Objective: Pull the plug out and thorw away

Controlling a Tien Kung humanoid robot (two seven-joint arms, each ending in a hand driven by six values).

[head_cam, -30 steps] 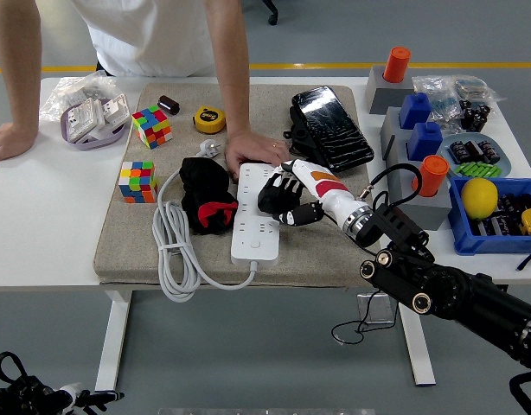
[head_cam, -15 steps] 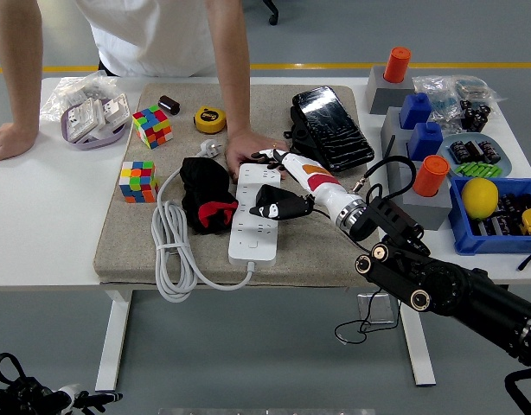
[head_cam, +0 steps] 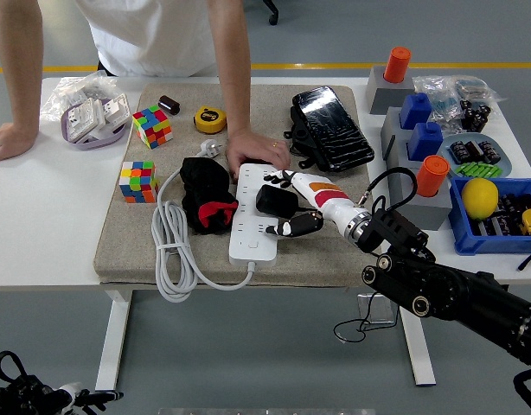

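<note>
Black plug (head_cam: 276, 200) seated on the white power strip (head_cam: 256, 214), near the middle of the beige mat (head_cam: 136, 233) toward its near edge. Right hand (head_cam: 293, 205) open round the plug from the right: fingers (head_cam: 302, 225) just beyond its far side, thumb on its near side, white palm to its right, apparently not yet clasping it, though contact under the plug hidden. Black right arm (head_cam: 447, 294) coming in from the lower right corner, past the tabletop's near edge.

Person's hand (head_cam: 255, 152) pressed flat on the strip's far end, touching it, just beyond the plug and the robot's fingertips. Person's other hand (head_cam: 6, 138) resting near the tabletop's left edge.

Left of the strip, touching or nearly so, a black and red bundle (head_cam: 207, 197); further left the coiled white cable (head_cam: 175, 246) hanging over the mat's near edge. Two colour cubes (head_cam: 137, 181) toward the mat's left edge. Yellow tape measure (head_cam: 210, 118) and black pouch (head_cam: 329, 128) toward the mat's far edge. Blue bin (head_cam: 460, 233) with a yellow ball (head_cam: 479, 197) at the tabletop's right edge.
</note>
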